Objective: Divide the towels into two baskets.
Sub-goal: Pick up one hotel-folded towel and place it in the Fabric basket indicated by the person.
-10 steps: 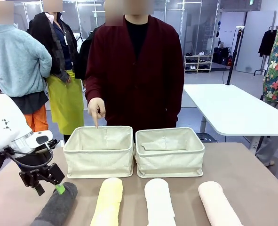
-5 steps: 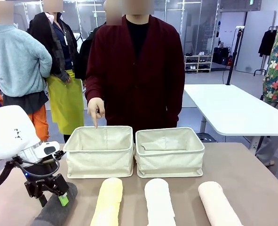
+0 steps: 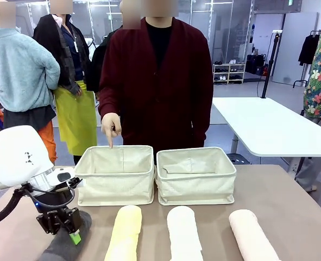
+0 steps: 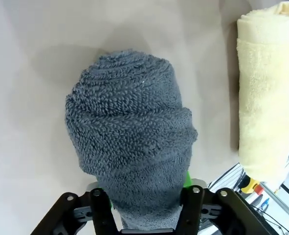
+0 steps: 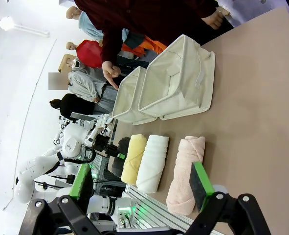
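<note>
Nearest the robot, 4 rolled towels lie in a row on the table (image 3: 293,206), none of them touching. The left gripper (image 4: 144,193) is clamped on the grey towel (image 4: 129,127) near its middle, with 1 jaw pressed into each side of the roll. The towel rests on the table and is not lifted. Just beside it is the yellow towel (image 3: 125,234), then the white towel (image 3: 183,235), then the pink towel (image 3: 252,237) at the right end. The right gripper (image 5: 140,166) hangs released, its green pads wide apart with nothing between them, above the near edge of the table. Behind the row stand 2 baskets side by side, almost touching: the left basket (image 3: 115,187) and the right basket (image 3: 196,187). Both look empty apart from a fold of their own canvas in the right one. Beyond them a person stands at the far side, with 1 hand (image 3: 111,126) pointing a finger down at the back rim of the left basket. By my reading the task has barely begun: 0 of the 4 towels are in a basket, so all 4 are left to sort. The grey one is likely the first, and the pointing suggests it goes in the left basket. No brand, label or writing is legible on the towels or baskets.
</note>
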`<state>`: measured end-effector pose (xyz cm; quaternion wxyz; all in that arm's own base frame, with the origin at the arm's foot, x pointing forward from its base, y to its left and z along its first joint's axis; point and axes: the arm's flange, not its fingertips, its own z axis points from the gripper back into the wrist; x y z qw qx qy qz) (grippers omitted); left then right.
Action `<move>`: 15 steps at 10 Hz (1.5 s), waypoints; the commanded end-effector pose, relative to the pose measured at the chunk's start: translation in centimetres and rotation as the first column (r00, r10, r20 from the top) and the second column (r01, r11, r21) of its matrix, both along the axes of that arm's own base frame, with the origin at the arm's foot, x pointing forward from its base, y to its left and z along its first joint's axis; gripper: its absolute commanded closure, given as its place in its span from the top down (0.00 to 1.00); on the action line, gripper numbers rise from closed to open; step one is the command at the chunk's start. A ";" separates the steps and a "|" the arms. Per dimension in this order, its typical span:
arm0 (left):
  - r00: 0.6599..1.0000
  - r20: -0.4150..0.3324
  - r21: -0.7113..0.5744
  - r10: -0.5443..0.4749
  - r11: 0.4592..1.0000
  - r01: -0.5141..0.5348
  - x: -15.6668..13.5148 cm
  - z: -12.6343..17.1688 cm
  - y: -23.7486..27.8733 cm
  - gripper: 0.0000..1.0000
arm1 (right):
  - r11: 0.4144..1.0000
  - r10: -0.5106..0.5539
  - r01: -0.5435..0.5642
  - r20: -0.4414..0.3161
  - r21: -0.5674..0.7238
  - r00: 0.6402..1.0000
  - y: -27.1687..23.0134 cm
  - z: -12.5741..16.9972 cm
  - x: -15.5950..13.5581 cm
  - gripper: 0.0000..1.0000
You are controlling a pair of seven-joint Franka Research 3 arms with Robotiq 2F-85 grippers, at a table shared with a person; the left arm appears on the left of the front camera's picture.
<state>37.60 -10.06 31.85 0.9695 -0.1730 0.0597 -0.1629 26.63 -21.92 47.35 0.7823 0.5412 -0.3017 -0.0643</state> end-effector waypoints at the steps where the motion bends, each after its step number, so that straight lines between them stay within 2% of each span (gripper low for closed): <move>1: 0.998 0.048 0.011 0.028 1.000 -0.028 -7.7 -2.3 1.3 0.00 | 1.000 0.002 -0.002 0.017 0.006 1.000 -0.1 0.2 -0.3 1.00; 2: 0.998 0.057 0.006 0.039 0.999 -0.039 -7.6 -1.8 1.4 0.05 | 1.000 0.002 -0.002 0.017 0.006 1.000 -0.1 0.2 -0.3 1.00; 3: 0.997 0.060 -0.007 0.038 0.999 -0.038 -7.3 -0.9 1.4 0.00 | 1.000 0.002 -0.002 0.017 0.006 1.000 -0.1 0.2 -0.3 1.00; 4: 0.996 0.037 -0.004 -0.075 0.997 0.075 -7.4 1.0 1.4 0.00 | 1.000 0.002 -0.002 0.017 0.006 1.000 -0.1 0.2 -0.3 1.00; 6: 0.978 0.071 0.011 -0.195 0.981 0.195 -6.9 5.9 0.5 0.00 | 1.000 0.002 -0.002 0.017 0.006 1.000 -0.1 0.2 -0.3 1.00; 7: 0.957 0.092 0.043 -0.276 0.961 0.273 -6.7 8.5 -0.5 0.00 | 1.000 0.002 -0.002 0.017 0.006 1.000 -0.1 0.2 -0.3 1.00; 8: 0.917 0.102 0.093 -0.385 0.922 0.376 -6.5 11.5 -2.2 0.00 | 1.000 0.002 -0.002 0.017 0.006 1.000 -0.1 0.2 -0.3 1.00; 9: 0.869 0.116 0.147 -0.481 0.874 0.463 -6.2 13.7 -3.9 0.00 | 1.000 0.002 -0.002 0.017 0.006 1.000 -0.1 0.2 -0.3 1.00; 10: 0.809 0.160 0.193 -0.565 0.822 0.536 -6.0 15.6 -5.8 0.00 | 1.000 0.002 -0.002 0.017 0.006 1.000 -0.1 0.2 -0.3 1.00; 11: 0.742 0.168 0.230 -0.649 0.758 0.611 -6.2 16.8 -7.6 0.00 | 1.000 0.002 -0.002 0.017 0.006 1.000 -0.1 0.2 -0.3 1.00; 12: 0.635 0.170 0.244 -0.753 0.657 0.713 -6.6 18.0 -9.7 0.00 | 1.000 0.002 -0.002 0.017 0.006 1.000 -0.1 0.2 -0.3 1.00; 13: 0.515 0.128 0.263 -0.848 0.529 0.807 -7.2 18.9 -11.2 0.00 | 1.000 0.002 -0.002 0.017 0.006 1.000 -0.1 0.2 -0.3 1.00; 14: 0.416 0.097 0.305 -0.904 0.425 0.852 -7.7 19.4 -12.3 0.00 | 1.000 0.002 -0.002 0.017 0.006 1.000 -0.1 0.2 -0.3 1.00; 15: 0.406 0.095 0.295 -0.909 0.415 0.861 -7.7 19.7 -12.8 0.00 | 1.000 0.002 -0.002 0.017 0.006 1.000 -0.1 0.2 -0.3 1.00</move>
